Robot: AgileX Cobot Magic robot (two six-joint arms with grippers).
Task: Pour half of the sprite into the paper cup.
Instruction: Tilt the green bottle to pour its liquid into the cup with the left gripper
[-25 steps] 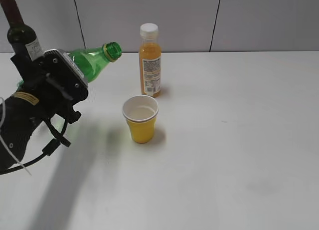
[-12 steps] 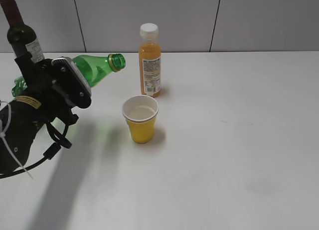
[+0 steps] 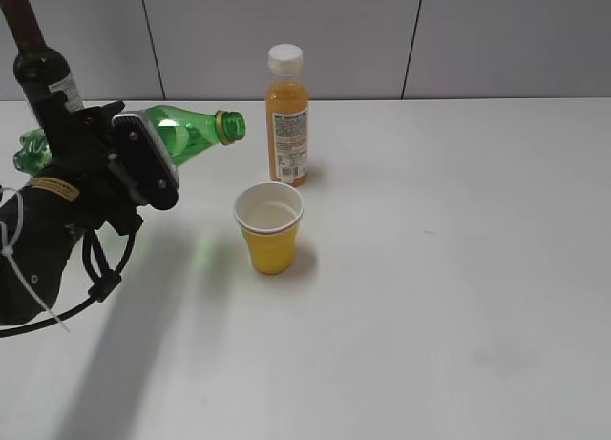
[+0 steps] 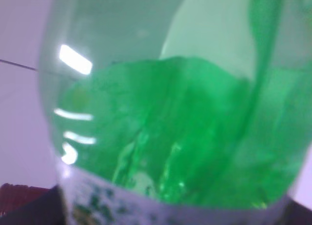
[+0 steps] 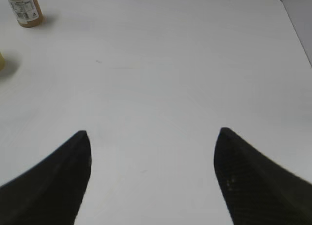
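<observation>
Sprite point(image 3: 186, 133) bottle lies almost on its side in the air, held by the left gripper point(image 3: 95, 158) over the left part of the table point(image 3: 458, 268), near the far edge. Open mouth with yellowish neck ring points right, toward the orange juice bottle point(image 3: 287, 115), uncapped. Bottle base pokes out on the far-left side of the gripper. Left jaws clamped on the bottle's middle, hiding the label in the exterior view. Left wrist view is filled by the bottle: clear green wall, green liquid pooled in the body, strip of white-green label at the bottom edge. Paper cup point(image 3: 269, 227) stands upright on the table, yellow outside, white inside, in front of the juice bottle and apart from it; bottle mouth is higher than the cup rim and sits to its left and farther back, not over it. Cannot tell if any liquid is in the cup. Dark wine bottle point(image 3: 36, 63) stands at the far-left corner behind the left arm. Right gripper point(image 5: 153, 137) hovers above bare table with jaws spread wide, holding nothing; juice bottle base shows at that view's top-left.
</observation>
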